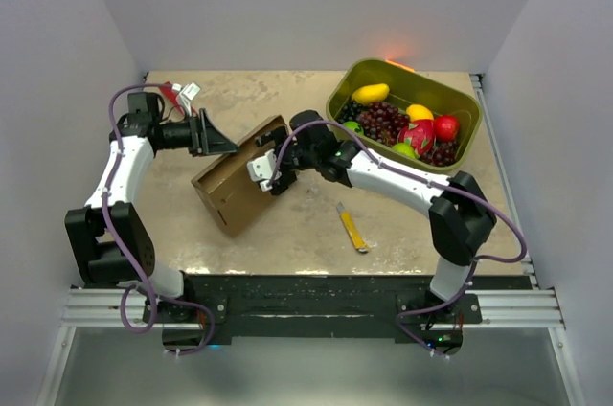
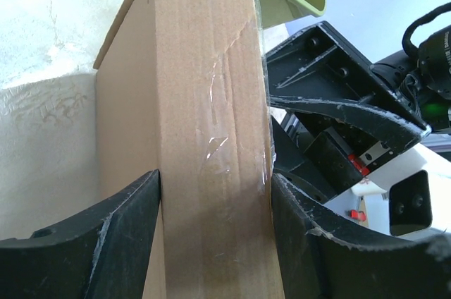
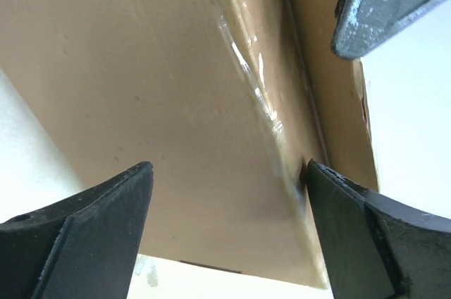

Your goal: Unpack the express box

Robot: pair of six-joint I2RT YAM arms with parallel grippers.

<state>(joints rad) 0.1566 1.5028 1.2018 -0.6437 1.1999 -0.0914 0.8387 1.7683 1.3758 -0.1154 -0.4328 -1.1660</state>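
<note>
**Express box [image 1: 226, 191] mid-table, clamped by the left gripper [image 1: 213, 134]; right gripper [image 1: 270, 174] spread wide.**

Top: mottled beige table [image 1: 287, 238], pale walls on three sides. An olive fruit tub [image 1: 466, 128] sits right of the box.
Left wrist only: black fingers [image 2: 127, 232] press both sides of the box's narrow face, under glossy wrinkled tape.
Right wrist only: cardboard with a strip of glossy tape fills the gap between the parted fingers [image 3: 106, 214].

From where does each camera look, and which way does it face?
Top: above and behind the robot, looking down at the table; left arm and right arm show.
Left wrist: on that wrist, facing the box edge; left gripper, shut on it, shows.
Right wrist: on that wrist, close against the box face; open right gripper shows.
Shared: all see the box.
</note>
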